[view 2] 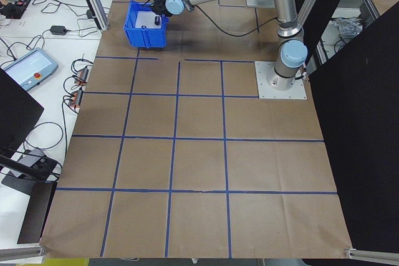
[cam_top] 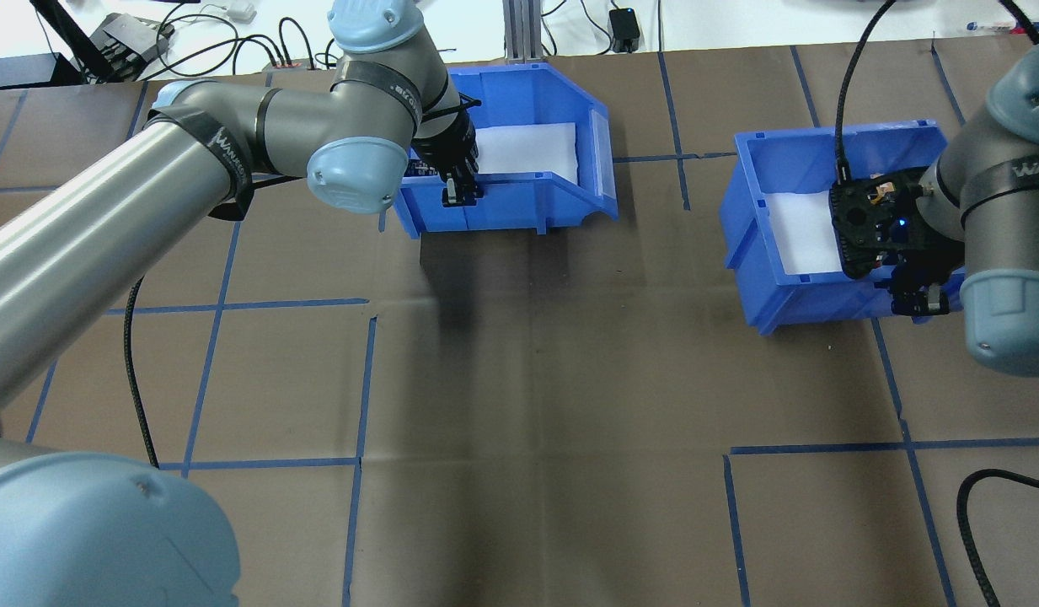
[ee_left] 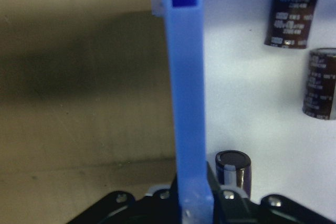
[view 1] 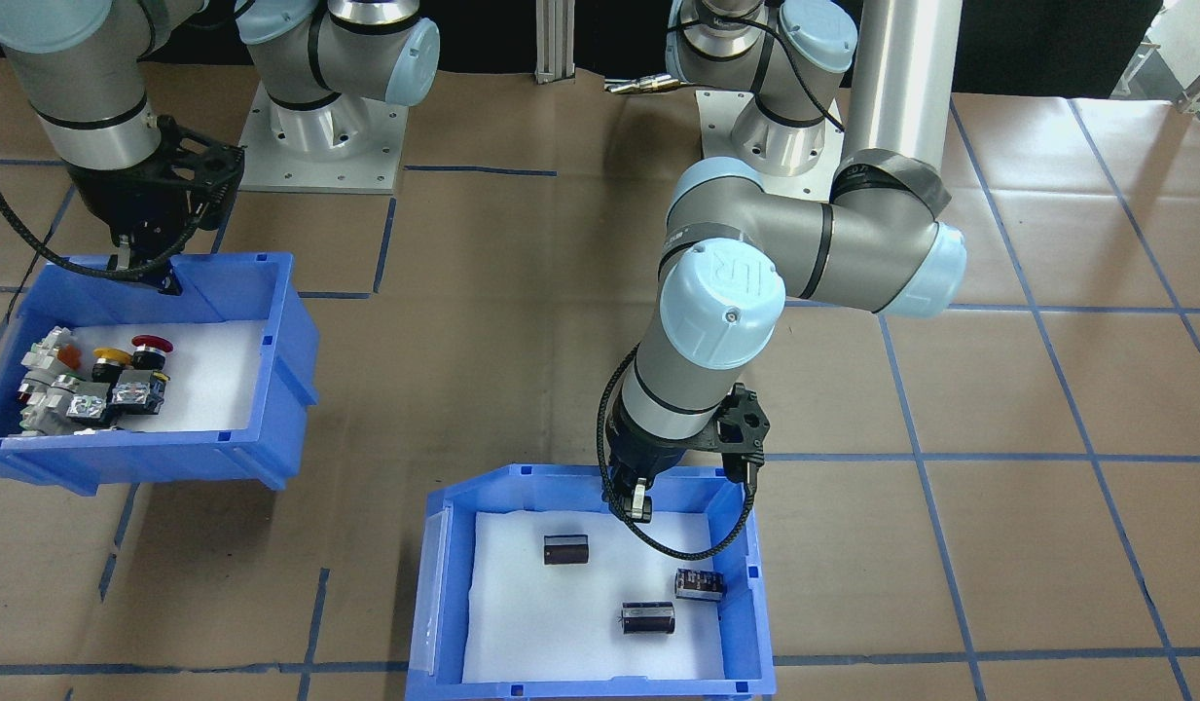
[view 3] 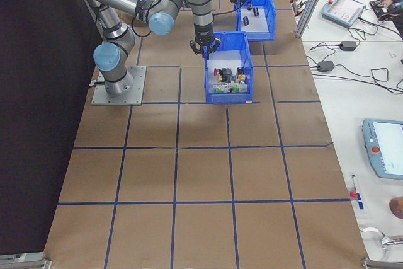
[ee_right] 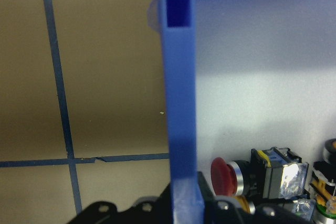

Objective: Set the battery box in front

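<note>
Left claw [view 1: 640, 503]: straddles the robot-side wall of the blue plastic battery box with white foam floor [view 1: 745, 594], one finger inside, one outside; wrist view shows the wall running between the fingers, so clamped on that wall.
Right claw [view 1: 142, 263]: same pose on the wall of the second blue plastic bin holding coloured push-button switches [view 1: 278, 331]; clamped on it.
Battery box position: on the brown paper-covered tabletop [view 1: 999, 487], far from the robot's base, on its left half; the left arm is the one at it.
Direction from claw: the box body lies away from the robot, beyond the gripped wall.
Long axis: looks to run roughly side to side, open low front toward the right arm's side; hard to be sure.
Contents: three dark brown cylindrical batteries [view 1: 565, 549] lying loose on the foam, apart from each other.
Risk: batteries may roll if the box tilts.
</note>
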Robot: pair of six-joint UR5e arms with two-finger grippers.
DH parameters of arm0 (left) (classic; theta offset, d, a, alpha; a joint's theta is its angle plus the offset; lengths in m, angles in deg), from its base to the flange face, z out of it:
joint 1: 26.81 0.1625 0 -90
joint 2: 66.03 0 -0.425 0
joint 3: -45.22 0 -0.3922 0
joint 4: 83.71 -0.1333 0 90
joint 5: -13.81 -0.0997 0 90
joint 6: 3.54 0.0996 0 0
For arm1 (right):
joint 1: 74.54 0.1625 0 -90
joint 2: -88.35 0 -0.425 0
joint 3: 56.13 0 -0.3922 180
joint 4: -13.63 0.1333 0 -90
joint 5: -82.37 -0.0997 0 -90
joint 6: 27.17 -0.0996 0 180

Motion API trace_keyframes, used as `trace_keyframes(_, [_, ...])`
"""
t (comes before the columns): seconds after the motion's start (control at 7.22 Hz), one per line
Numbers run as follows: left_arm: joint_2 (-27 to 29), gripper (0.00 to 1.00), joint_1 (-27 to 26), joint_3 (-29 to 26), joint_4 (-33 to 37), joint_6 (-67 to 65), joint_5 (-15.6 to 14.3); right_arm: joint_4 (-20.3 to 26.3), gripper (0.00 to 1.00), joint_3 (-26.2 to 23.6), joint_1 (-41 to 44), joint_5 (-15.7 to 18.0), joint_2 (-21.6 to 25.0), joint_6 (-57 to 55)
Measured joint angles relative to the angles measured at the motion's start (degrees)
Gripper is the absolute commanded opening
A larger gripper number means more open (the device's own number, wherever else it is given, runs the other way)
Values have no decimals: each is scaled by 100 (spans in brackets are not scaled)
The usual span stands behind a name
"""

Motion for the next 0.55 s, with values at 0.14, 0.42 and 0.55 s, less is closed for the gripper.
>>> trace_keyframes(0.14, [23,94,-22,-3,-30,0,-11,-6,0,-22,1,0,8,2])
trace_keyframes(0.42, [-58,89,-55,-8,-26,28,-8,4,0,-96,6,0,89,-2])
trace_keyframes(0.55, [-221,90,-41,-11,31,197,-3,-1,0,-247,20,-7,238,-48])
